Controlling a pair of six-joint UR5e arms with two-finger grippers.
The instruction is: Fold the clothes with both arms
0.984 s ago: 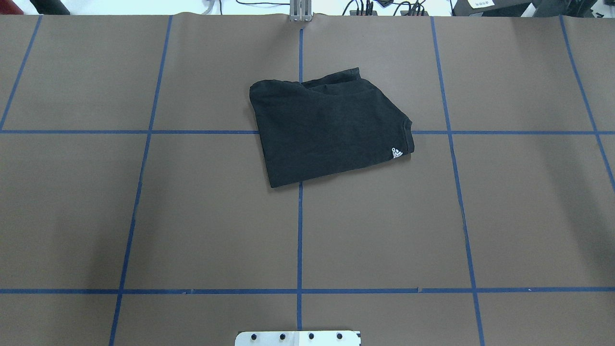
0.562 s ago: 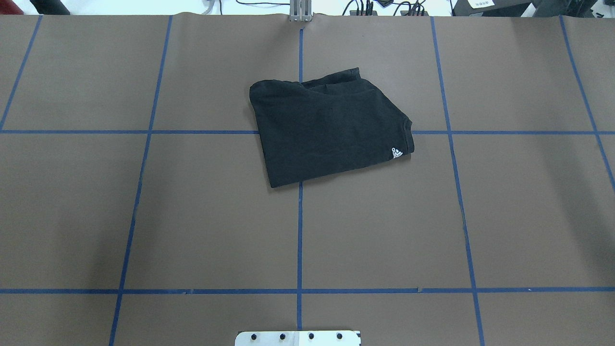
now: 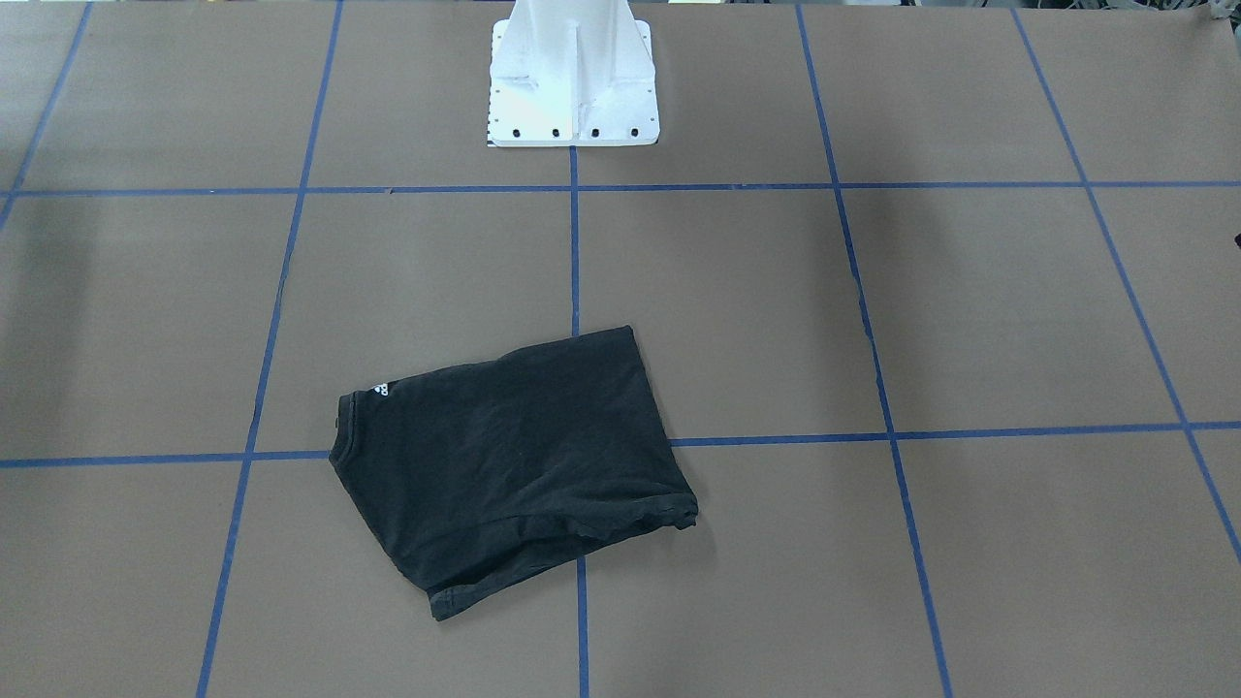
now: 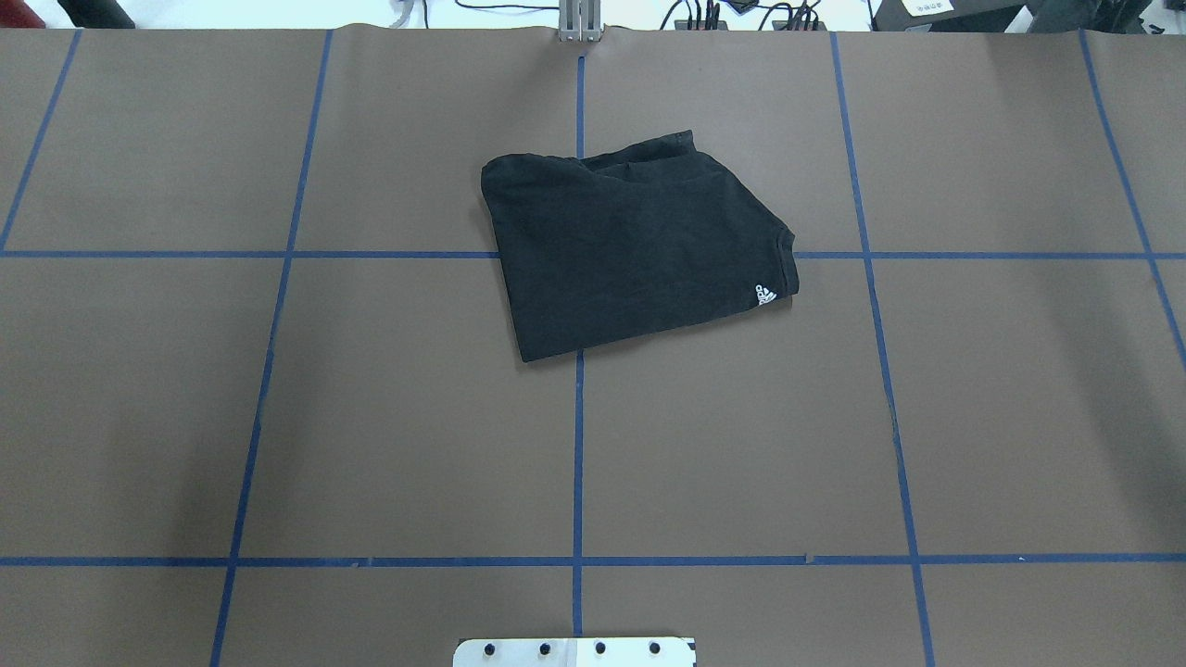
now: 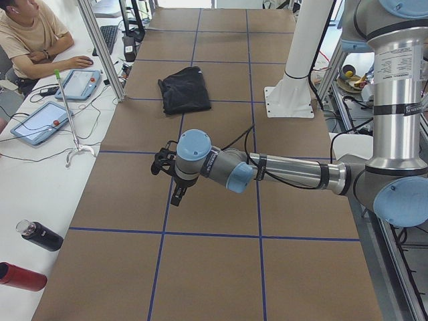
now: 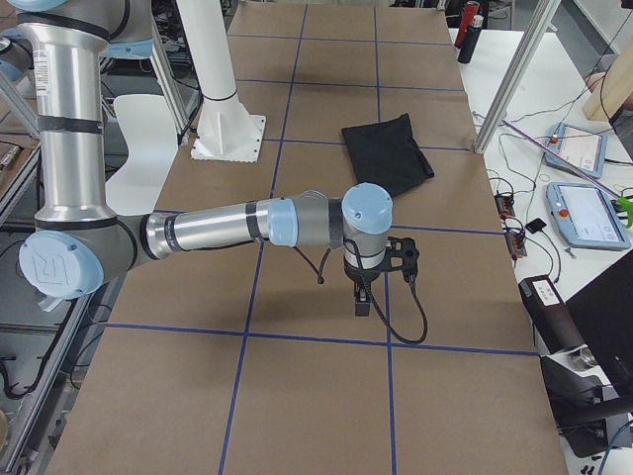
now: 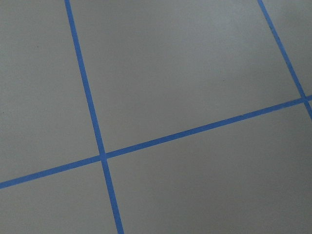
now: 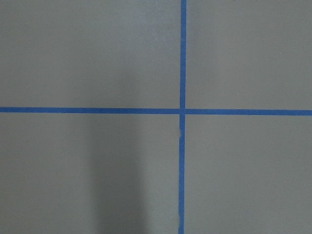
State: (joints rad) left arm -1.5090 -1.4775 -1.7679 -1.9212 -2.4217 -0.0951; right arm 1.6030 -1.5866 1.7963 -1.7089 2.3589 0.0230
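The black T-shirt [image 4: 639, 250] lies folded into a rough rectangle on the brown table, a little past its middle. It also shows in the front-facing view [image 3: 514, 465] and both side views [image 5: 184, 90] [image 6: 388, 153]. A small white mark [image 4: 764, 296] shows at one corner; the orbit-ring logo is hidden. My left gripper [image 5: 178, 194] hangs over bare table far from the shirt, fingers pointing down. My right gripper [image 6: 362, 300] does the same at the other end. Both show only in the side views, so I cannot tell if they are open or shut. The wrist views show only blue tape lines.
The white pedestal base [image 3: 572, 87] stands at the robot's edge of the table. Blue tape lines [image 4: 578, 445] divide the brown cover into squares. A seated operator [image 5: 30, 37], tablets [image 5: 40, 120] and two bottles [image 5: 40, 235] are on the white bench beside the table.
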